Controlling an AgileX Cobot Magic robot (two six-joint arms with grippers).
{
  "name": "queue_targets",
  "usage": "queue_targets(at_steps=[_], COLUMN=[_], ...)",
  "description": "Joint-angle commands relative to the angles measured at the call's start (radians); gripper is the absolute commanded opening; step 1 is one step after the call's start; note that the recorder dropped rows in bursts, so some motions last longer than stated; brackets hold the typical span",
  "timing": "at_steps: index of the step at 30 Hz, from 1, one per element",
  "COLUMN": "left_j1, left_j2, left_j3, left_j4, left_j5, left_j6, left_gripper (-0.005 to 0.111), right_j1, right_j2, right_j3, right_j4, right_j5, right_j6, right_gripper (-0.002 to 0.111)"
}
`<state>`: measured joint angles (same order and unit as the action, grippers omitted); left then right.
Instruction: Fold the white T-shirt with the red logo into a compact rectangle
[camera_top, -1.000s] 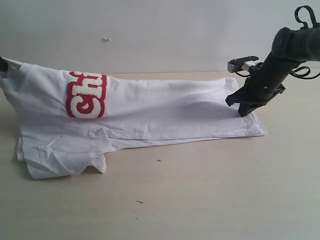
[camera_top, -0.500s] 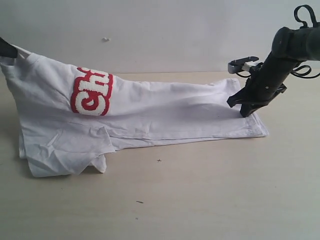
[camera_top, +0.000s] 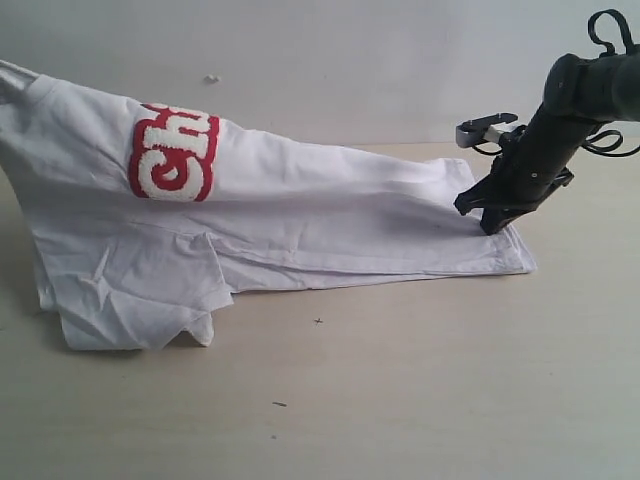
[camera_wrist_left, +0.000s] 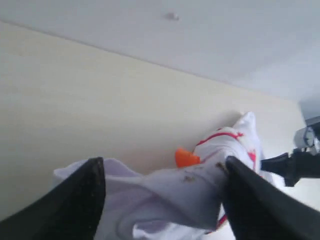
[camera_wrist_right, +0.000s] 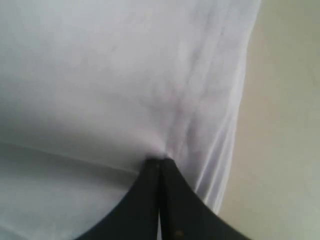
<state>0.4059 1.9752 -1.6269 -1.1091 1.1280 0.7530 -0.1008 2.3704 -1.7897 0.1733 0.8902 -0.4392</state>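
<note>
The white T-shirt (camera_top: 300, 215) lies stretched across the table, its left end lifted well above the surface. The red logo (camera_top: 172, 152) sits on the raised part, with only its first letters showing. My left gripper (camera_wrist_left: 162, 172) holds the bunched neck area between its fingers, beside the orange tag (camera_wrist_left: 186, 158); it is outside the exterior view. My right gripper (camera_top: 487, 222) is shut on the shirt's right end, low at the table. In the right wrist view its fingertips (camera_wrist_right: 160, 161) pinch a pucker of white cloth (camera_wrist_right: 100, 75).
The wooden table (camera_top: 400, 380) runs in front of the shirt, with a few small dark specks (camera_top: 318, 321) on it. A plain white wall stands behind. The right arm (camera_wrist_left: 295, 165) shows at the edge of the left wrist view.
The shirt's left end has risen higher, carrying the logo up with it, and the left gripper has left the exterior view. The right gripper has stayed put.
</note>
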Motion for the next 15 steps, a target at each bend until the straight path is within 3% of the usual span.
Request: queue_targets(at_steps=[1, 10, 12, 15], left_j1=[0.024, 0.036, 0.01, -0.045], left_j2=[-0.008, -0.008, -0.008, -0.008], left_j3=[-0.012, -0.012, -0.012, 0.015], left_j4=[-0.104, -0.06, 0.025, 0.076], left_j5=[-0.006, -0.008, 0.085, 0.093], left_j6=[0.031, 0.057, 0.184, 0.242], left_gripper=[0.063, 0.063, 0.063, 0.063], right_j1=[-0.004, -0.004, -0.004, -0.004], right_j2=[0.016, 0.016, 0.016, 0.016], right_j3=[0.006, 0.001, -0.02, -0.037], right_j4=[-0.046, -0.053, -0.053, -0.053], right_j5=[0.044, 0.046, 0.053, 0.074], right_j6=[-0.001, 0.005, 0.04, 0.045], right_gripper=[0.0, 0.0, 0.0, 0.0])
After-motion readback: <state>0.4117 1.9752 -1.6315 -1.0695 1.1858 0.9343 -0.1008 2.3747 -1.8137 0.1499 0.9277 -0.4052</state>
